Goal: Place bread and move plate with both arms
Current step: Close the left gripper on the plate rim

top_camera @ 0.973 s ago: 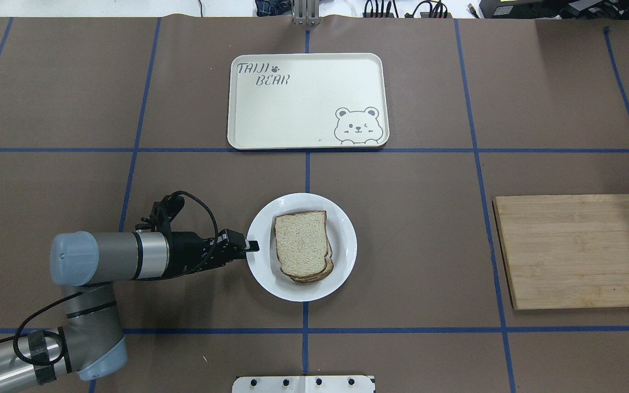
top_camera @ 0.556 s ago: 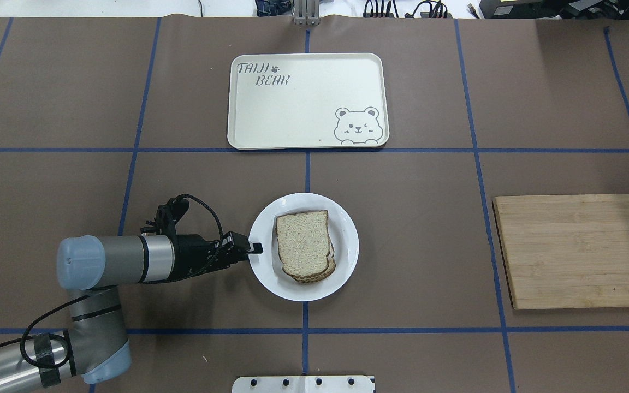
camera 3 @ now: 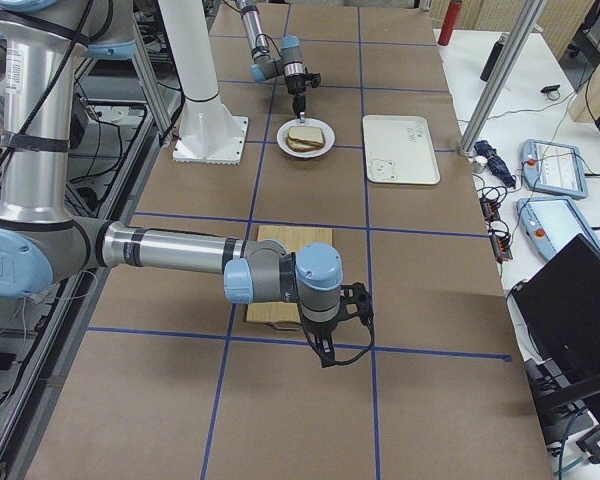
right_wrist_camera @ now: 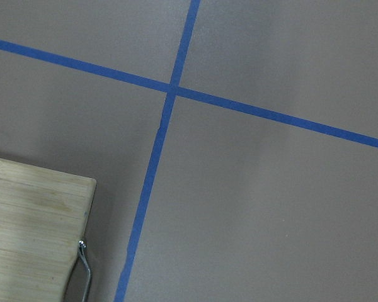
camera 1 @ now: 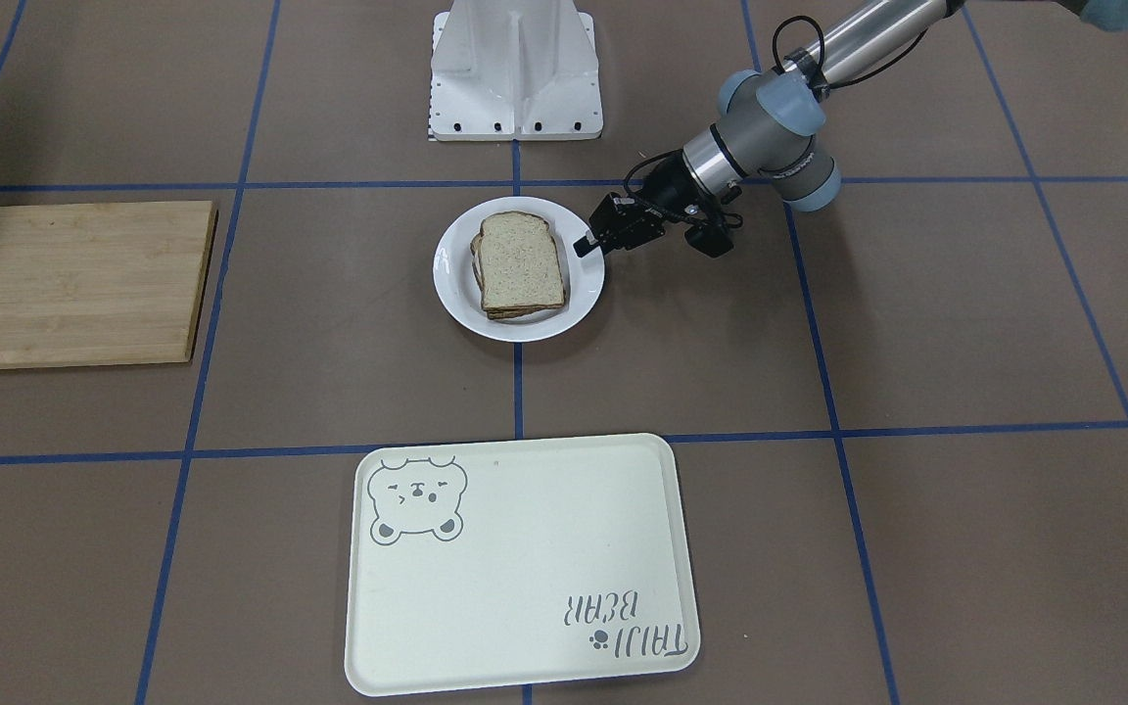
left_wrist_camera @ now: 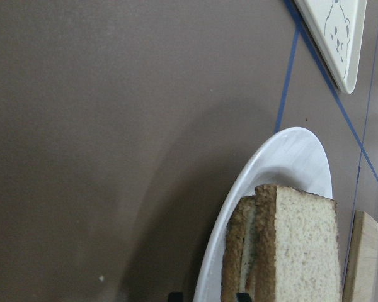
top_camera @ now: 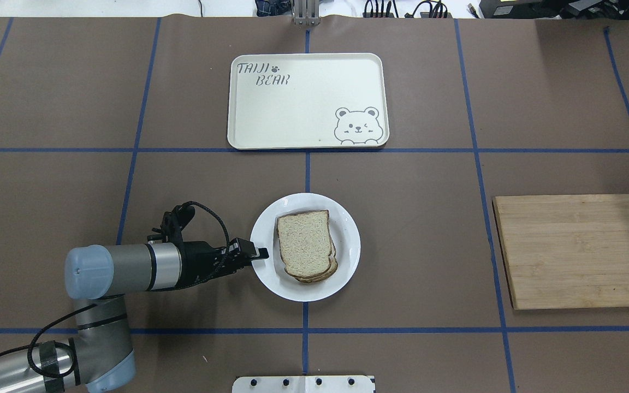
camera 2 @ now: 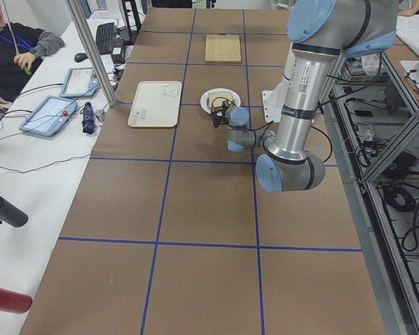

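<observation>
The white plate [top_camera: 303,293] stands at the table's middle, and it also shows in the front view [camera 1: 451,266] and the left wrist view [left_wrist_camera: 290,163]. The bread [top_camera: 303,242] lies on top of a small stack of slices on the plate, and it shows in the front view [camera 1: 520,262] and the left wrist view [left_wrist_camera: 305,251]. My left gripper [top_camera: 260,252] lies low and level and is closing on the plate's left rim, as the front view [camera 1: 584,245] shows. My right gripper [camera 3: 330,352] hangs just past the board's outer edge. I cannot tell whether it is open or shut.
A cream tray [top_camera: 292,109] with a bear drawing lies beyond the plate; it is nearest the camera in the front view [camera 1: 515,568]. A wooden cutting board [top_camera: 576,251] lies at the right, and its corner shows in the right wrist view [right_wrist_camera: 31,239].
My left arm has moved a little to the right, and the plate with the bread has shifted right with it.
</observation>
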Robot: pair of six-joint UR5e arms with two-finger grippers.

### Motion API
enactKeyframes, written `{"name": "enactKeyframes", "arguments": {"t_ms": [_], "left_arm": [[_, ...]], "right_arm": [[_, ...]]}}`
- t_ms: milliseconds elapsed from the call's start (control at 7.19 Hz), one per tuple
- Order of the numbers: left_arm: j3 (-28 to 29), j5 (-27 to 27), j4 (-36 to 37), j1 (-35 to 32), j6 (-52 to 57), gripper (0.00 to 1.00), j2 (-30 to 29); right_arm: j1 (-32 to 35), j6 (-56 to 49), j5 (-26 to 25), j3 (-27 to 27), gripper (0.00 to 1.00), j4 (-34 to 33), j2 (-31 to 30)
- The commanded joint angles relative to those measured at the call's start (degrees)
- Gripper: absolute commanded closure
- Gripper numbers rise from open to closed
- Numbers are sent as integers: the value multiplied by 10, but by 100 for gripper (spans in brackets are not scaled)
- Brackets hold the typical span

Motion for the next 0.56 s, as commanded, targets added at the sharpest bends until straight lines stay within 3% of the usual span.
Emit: {"name": "enactKeyframes", "arguments": {"t_ms": [0, 417], "left_arm": [[3, 10, 2, 7, 0, 74, -3], [5, 10, 1, 7, 0, 100, -3]], "right_arm": [[0, 0, 0, -1, 0, 0, 1], [0, 0, 0, -1, 0, 0, 1]]}}
